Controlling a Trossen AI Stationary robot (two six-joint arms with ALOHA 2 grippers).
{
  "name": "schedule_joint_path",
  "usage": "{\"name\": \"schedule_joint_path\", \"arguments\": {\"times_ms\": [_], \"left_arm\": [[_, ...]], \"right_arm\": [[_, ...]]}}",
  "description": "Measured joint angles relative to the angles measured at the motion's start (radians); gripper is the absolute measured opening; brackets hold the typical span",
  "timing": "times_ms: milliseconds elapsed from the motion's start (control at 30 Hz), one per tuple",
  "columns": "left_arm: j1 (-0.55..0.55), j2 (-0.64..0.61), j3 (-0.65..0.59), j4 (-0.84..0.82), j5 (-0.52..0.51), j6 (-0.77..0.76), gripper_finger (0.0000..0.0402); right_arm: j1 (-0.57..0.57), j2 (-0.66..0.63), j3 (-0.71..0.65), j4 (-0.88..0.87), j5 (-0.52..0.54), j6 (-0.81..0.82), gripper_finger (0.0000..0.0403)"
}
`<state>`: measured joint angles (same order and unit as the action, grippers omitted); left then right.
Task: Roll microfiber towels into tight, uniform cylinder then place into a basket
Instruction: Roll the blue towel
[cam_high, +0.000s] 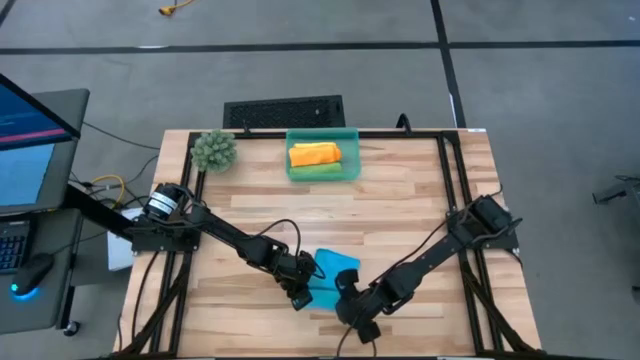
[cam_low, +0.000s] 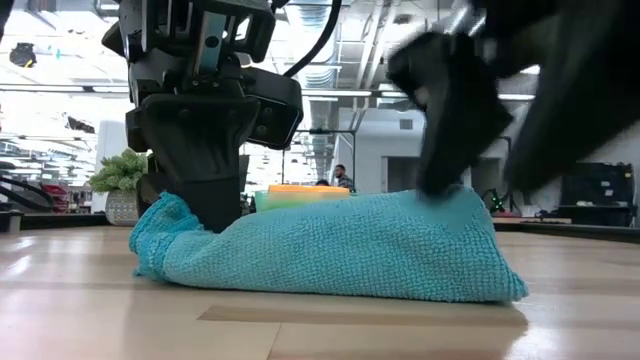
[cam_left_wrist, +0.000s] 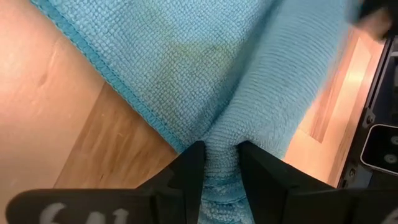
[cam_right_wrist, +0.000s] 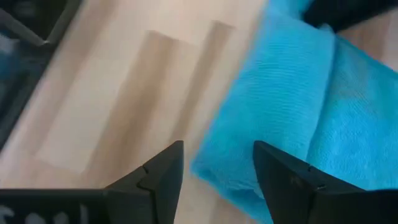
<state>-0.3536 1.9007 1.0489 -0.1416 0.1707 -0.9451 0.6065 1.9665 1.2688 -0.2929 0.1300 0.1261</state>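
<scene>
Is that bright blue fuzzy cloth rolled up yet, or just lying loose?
Not rolled: the bright blue microfiber towel lies as a loosely folded heap on the wooden table, one end bunched between the left pincer's fingers.

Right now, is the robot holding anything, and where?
The left gripper has a bunched fold of the blue towel between its fingers. The right gripper is open, holding nothing.

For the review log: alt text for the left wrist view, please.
The left gripper's two dark fingers straddle a bunched fold of the bright blue towel, which spreads over the wooden table. A dark frame edge shows beyond the cloth.
</scene>
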Motion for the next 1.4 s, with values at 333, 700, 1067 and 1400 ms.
{"name": "schedule_joint_path", "arguments": {"times_ms": [333,700,1067,1400], "left_arm": [[0.000,0.000,0.000,0.000,-0.012,-0.060,0.0099],[0.000,0.000,0.001,-0.009,-0.036,-0.162,0.0098],[0.044,-0.001,0.001,-0.032,0.097,-0.023,0.0098],[0.050,-0.073,-0.002,-0.065,0.003,0.107,0.0098]], "right_arm": [[-0.026,0.074,0.003,-0.055,0.014,0.134,0.0214],[-0.026,0.125,0.007,-0.018,0.001,0.350,0.0161],[-0.013,0.127,0.003,0.007,0.009,0.359,0.0014],[0.026,0.134,-0.001,0.111,-0.101,0.424,0.0011]]}}
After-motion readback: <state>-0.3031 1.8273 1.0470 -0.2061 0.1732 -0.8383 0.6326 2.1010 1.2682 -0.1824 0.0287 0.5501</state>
